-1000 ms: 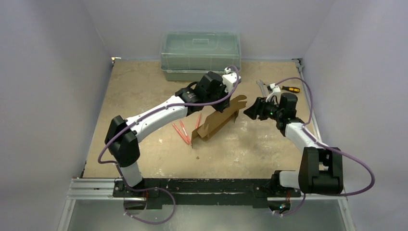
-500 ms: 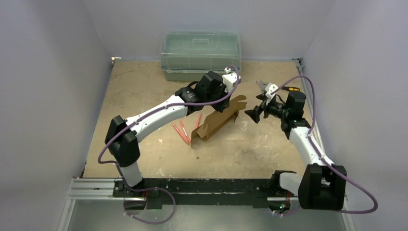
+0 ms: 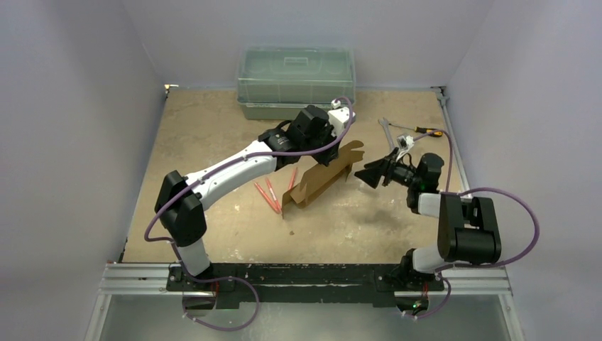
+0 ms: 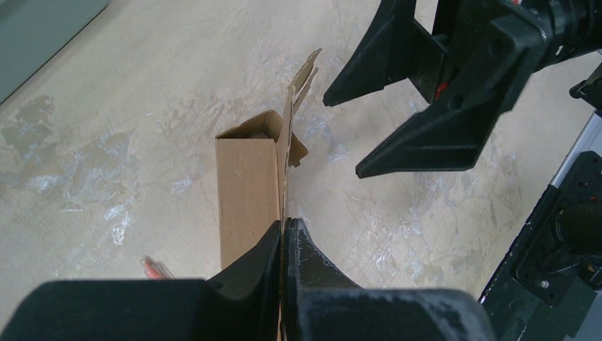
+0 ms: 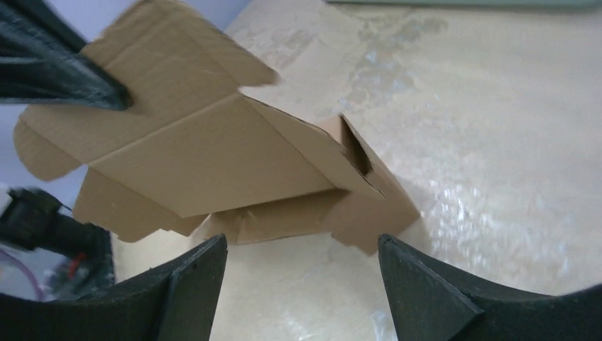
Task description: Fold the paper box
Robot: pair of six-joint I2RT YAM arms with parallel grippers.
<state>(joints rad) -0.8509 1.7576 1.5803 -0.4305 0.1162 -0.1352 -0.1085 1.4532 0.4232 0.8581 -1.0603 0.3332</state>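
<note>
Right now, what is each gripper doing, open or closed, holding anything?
Left gripper: jaws closed on the paper box flap.
Right gripper: jaws open, holding nothing.

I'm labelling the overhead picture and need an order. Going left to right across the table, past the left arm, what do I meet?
red sticks → box → right pincer → screwdriver
</note>
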